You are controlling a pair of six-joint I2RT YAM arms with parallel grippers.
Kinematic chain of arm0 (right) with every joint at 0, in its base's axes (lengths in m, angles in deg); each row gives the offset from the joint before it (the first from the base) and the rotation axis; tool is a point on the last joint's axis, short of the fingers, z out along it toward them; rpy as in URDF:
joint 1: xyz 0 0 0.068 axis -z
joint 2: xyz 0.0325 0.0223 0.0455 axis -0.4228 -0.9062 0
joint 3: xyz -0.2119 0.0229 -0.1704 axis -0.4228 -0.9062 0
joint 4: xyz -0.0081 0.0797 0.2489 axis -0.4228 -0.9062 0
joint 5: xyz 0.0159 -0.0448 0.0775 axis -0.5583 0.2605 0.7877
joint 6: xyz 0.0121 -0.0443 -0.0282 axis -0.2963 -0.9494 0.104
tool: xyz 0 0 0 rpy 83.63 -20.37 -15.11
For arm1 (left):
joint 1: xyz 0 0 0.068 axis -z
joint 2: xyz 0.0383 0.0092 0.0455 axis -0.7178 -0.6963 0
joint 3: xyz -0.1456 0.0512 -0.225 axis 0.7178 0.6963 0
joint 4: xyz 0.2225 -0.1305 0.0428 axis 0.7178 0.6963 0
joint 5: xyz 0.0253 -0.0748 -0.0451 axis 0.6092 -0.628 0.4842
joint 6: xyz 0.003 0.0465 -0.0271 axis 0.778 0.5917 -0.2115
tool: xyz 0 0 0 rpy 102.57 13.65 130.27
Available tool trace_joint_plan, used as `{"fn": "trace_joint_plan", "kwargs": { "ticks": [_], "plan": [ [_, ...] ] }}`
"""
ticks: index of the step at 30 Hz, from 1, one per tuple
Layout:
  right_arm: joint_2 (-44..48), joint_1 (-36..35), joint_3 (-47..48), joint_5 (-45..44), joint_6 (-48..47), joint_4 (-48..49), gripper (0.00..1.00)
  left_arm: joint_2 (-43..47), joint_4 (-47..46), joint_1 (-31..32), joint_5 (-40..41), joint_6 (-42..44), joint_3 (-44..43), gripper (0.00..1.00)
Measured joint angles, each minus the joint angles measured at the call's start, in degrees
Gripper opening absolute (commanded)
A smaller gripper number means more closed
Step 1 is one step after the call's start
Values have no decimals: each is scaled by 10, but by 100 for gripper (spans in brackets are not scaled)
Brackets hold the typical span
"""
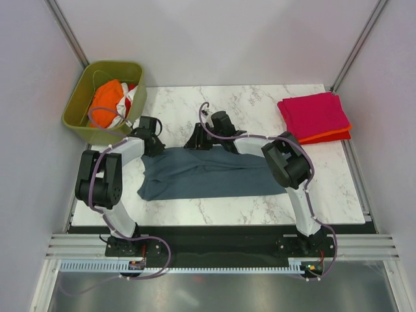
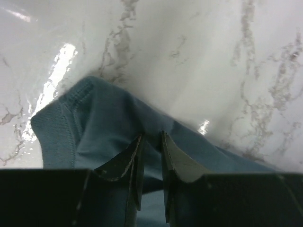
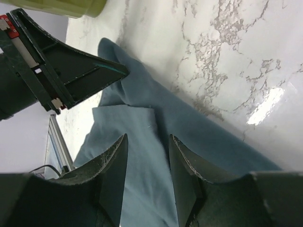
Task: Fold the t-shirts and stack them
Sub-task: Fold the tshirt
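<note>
A slate blue-grey t-shirt [image 1: 208, 174] lies stretched across the middle of the marble table. My left gripper [image 1: 155, 144] is at its far left edge, shut on a raised fold of the shirt [image 2: 94, 127], as the left wrist view [image 2: 152, 137] shows. My right gripper [image 1: 198, 140] hovers over the far edge near the middle, jaws open, with the cloth [image 3: 142, 156] below them in the right wrist view [image 3: 147, 139]. The left gripper's tip [image 3: 120, 71] touches the shirt there. A folded magenta-pink t-shirt [image 1: 314, 114] lies on a folded orange-red one [image 1: 335, 136] at the far right.
An olive-green bin [image 1: 78, 97] stands on the table's far left corner, holding an orange shirt [image 1: 107, 101] and a white and red one [image 1: 133, 94]. Bare marble [image 1: 260, 97] lies behind the shirt. Grey walls close in both sides.
</note>
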Motion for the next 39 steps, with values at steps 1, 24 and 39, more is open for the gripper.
{"fn": "trace_joint_plan", "kwargs": {
  "ticks": [1, 24, 39],
  "plan": [
    [-12, 0, 7, 3, 2, 4, 48, -9, 5, -6, -2, -6, -3, 27],
    [-39, -16, -3, 67, 19, 45, 3, -37, 35, -21, -6, -20, -28, 26],
    [153, -16, -274, 130, 30, 127, 20, -38, 39, -21, -3, -20, -30, 26]
  ]
}}
